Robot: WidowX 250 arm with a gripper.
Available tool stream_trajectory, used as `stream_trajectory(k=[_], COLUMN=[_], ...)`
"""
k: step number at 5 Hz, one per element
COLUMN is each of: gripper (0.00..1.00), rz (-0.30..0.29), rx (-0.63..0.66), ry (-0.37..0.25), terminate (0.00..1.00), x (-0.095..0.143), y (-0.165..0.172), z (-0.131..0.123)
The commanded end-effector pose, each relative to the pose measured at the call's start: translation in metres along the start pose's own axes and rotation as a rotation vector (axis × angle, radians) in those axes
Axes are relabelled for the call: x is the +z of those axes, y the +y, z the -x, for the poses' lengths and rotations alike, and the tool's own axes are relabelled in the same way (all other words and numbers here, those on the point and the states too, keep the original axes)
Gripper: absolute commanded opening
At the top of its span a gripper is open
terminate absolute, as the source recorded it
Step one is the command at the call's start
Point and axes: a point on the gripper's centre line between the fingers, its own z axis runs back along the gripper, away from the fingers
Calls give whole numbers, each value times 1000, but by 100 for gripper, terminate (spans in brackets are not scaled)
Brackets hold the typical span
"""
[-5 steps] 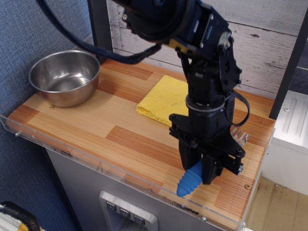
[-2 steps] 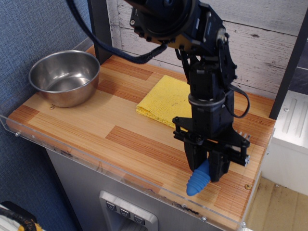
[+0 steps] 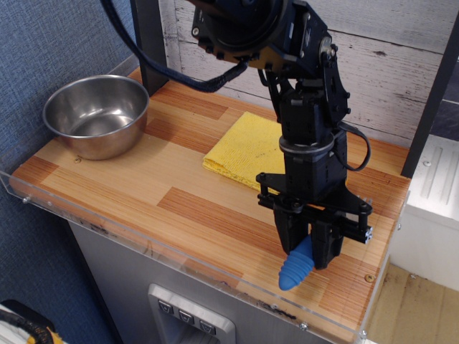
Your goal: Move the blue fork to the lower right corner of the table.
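Note:
The blue fork (image 3: pixel 295 269) shows its ribbed blue handle, which sticks out below my gripper toward the front edge. Its tines are mostly hidden behind the gripper. My black gripper (image 3: pixel 310 252) points straight down over the front right part of the striped wooden table (image 3: pixel 143 193) and is shut on the fork's handle. The handle tip hangs at or just above the wood near the clear acrylic rim (image 3: pixel 237 290); I cannot tell if it touches.
A steel bowl (image 3: pixel 97 115) stands at the back left. A yellow cloth (image 3: pixel 247 147) lies at the back middle, partly behind the arm. A black post (image 3: pixel 147 43) rises behind the bowl. A white cabinet (image 3: pixel 430 208) stands right of the table.
My gripper with the fork has moved right and slightly toward the front right corner. The silver tines that showed right of the gripper are now mostly hidden.

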Motion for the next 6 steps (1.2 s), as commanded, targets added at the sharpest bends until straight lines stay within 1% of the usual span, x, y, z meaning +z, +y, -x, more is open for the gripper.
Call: stream_trajectory(k=[1,2,3,4,5,6], gripper=[0,0,100,100,100,100], rz=[55,59,61,65,64,62], rx=[-55,-52,-58,-71,-68,-60], ry=[65,83,115,145,153,155], terminate=[0,0,0,0,0,100], x=[12,13,14,15,15,15], y=[2,2,2,1,1,0], z=[-1,0,1,3,3,4])
